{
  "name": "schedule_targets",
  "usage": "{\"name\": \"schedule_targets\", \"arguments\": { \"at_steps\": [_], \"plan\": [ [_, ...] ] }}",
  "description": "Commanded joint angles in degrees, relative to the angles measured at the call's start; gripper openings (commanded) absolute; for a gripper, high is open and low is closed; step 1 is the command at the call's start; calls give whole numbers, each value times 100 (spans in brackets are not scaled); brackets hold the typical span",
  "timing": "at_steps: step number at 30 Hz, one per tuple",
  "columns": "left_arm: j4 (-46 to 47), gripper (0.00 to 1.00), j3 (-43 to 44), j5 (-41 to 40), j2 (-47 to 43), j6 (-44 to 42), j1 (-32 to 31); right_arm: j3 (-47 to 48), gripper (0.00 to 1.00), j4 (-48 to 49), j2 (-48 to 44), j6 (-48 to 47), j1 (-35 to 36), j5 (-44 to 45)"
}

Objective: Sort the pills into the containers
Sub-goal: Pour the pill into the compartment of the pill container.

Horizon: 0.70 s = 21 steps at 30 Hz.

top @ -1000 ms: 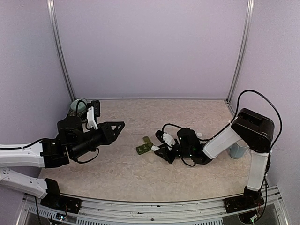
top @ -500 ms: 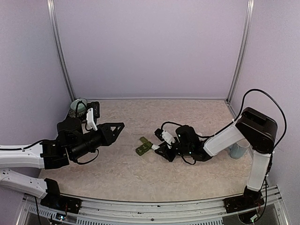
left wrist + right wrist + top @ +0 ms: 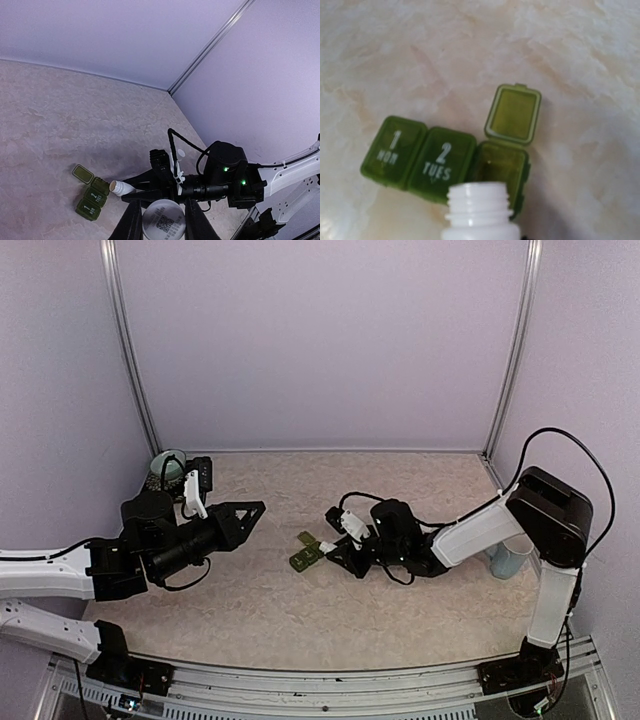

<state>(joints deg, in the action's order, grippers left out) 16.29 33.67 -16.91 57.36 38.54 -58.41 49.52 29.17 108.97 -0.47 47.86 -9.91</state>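
The containers [image 3: 308, 552] are a dark green strip of three compartments lying mid-table. In the right wrist view [image 3: 425, 157] two lids, marked "1 MON" and "2 TUES", are shut. The third lid [image 3: 512, 112] is flipped open. No pills show. My right gripper [image 3: 342, 552] is shut on a white uncapped bottle [image 3: 479, 210], held low and tipped. Its mouth sits at the open compartment's near edge. The bottle also shows in the left wrist view [image 3: 121, 188]. My left gripper [image 3: 250, 510] hovers left of the strip, shut on a white round cap [image 3: 162, 222] with a printed code.
A pale blue mug [image 3: 508, 560] stands at the right wall beside the right arm. A pale green bowl [image 3: 165, 468] sits in the back left corner behind the left arm. Purple walls close in the back and both sides.
My right gripper has barely moved with the bottle, keeping its mouth at the strip's open end. The left arm has barely moved.
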Motion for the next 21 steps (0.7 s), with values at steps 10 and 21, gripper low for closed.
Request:
{"name": "schedule_targets", "arguments": {
  "at_steps": [10,21],
  "plan": [
    [124,22,-18,62,-86,-58,78,890,0,-1674,-96,-242,-40,328],
    [149,22,0,122,-51,-64,102,1088,0,-2124,-140,-295,41,369]
  ]
}}
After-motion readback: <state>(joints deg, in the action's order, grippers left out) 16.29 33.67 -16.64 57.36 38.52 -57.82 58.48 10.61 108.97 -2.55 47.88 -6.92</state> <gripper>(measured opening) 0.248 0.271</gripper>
